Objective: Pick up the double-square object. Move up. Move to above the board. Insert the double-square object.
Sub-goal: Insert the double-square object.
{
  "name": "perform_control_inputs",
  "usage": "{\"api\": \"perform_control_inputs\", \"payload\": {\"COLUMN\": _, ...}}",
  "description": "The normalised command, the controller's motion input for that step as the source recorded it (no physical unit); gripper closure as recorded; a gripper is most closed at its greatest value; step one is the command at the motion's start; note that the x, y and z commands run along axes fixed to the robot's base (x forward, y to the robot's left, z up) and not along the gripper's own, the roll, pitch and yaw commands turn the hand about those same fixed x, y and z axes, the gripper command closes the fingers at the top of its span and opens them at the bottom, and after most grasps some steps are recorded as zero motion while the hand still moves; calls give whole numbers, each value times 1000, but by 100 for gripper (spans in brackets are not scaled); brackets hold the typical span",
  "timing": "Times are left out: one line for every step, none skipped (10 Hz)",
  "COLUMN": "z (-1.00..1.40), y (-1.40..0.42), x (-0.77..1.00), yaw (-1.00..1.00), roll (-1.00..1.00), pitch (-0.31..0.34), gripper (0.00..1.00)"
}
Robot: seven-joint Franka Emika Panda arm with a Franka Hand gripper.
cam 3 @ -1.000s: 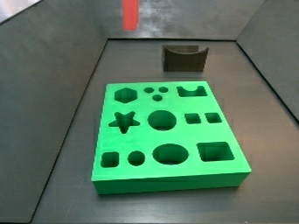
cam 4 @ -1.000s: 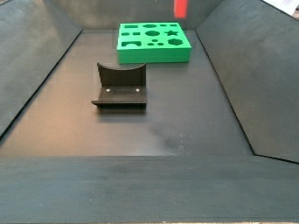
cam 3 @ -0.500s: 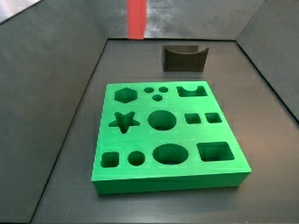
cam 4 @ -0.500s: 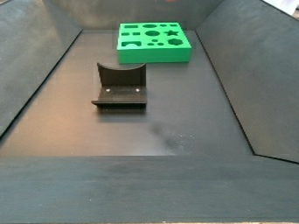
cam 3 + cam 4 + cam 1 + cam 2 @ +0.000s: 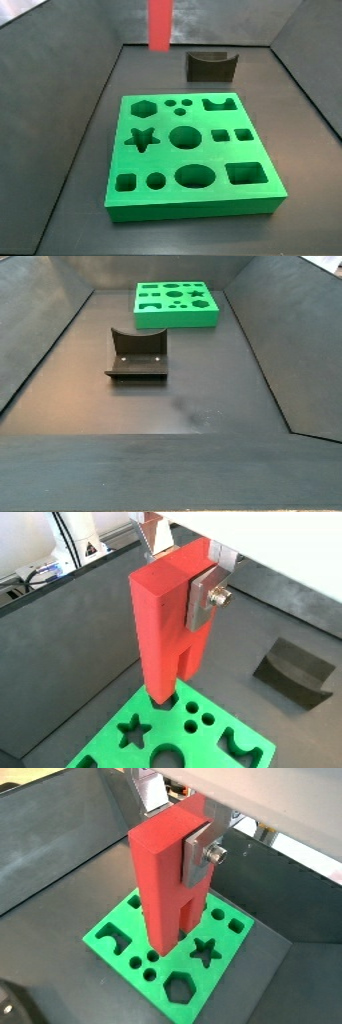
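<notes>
The tall red plastic bar [image 5: 160, 24] has risen a little since a second ago, above the thick green board with shaped holes [image 5: 193, 150]. The end effector [image 5: 185, 592] pinches the bar up high over the board's far edge. Every hole in the board looks empty. Next comes lining up.

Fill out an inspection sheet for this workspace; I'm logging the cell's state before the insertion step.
Surface: dark floor, bare apart from the items below.
Job's things: double-square object held upright in the air above the board; not inserted.
Clutter: fixture standing on the floor apart from the board.
Grippers: gripper shut on the double-square object near its top, silver finger against its side.
Cables: some at the edge of a wrist view, outside the walls.
Surroundings: dark sloped walls around the floor.
</notes>
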Motion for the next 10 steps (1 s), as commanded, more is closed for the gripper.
{"api": "perform_control_inputs", "payload": {"z": -369, "y": -449, "x": 597, "yaw": -46, "roll": 97, "pitch": 0, "gripper": 100}}
{"api": "perform_control_inputs", "payload": {"z": -403, "y": -466, "x": 831, "yaw": -134, "roll": 43, "pitch": -9, "gripper": 100}}
{"api": "perform_control_inputs", "payload": {"z": -374, "y": -437, "x": 886, "yaw": -111, "roll": 9, "pitch": -57, "gripper": 100}}
{"api": "perform_control_inputs", "payload": {"z": -346, "y": -369, "x": 1000, "yaw": -11, "roll": 10, "pitch": -57, "gripper": 100}}
{"api": "perform_control_inputs", "payload": {"z": -326, "y": -306, "x": 1000, "yaw": 0, "roll": 17, "pitch": -41, "gripper": 100}}
{"api": "perform_control_inputs", "payload": {"z": -291, "y": -237, "x": 1000, "yaw": 0, "roll": 10, "pitch": -16, "gripper": 100}}
{"api": "perform_control_inputs", "payload": {"z": -231, "y": -169, "x": 1000, "yaw": 0, "roll": 11, "pitch": 0, "gripper": 100}}
{"api": "perform_control_inputs", "payload": {"z": -200, "y": -120, "x": 1000, "yaw": 0, "roll": 36, "pitch": 0, "gripper": 100}}
{"api": "perform_control_inputs", "payload": {"z": -94, "y": 0, "x": 1000, "yaw": -69, "roll": 20, "pitch": 0, "gripper": 100}}
{"api": "perform_control_inputs", "payload": {"z": 0, "y": 0, "x": 823, "yaw": -366, "roll": 0, "pitch": 0, "gripper": 100}}
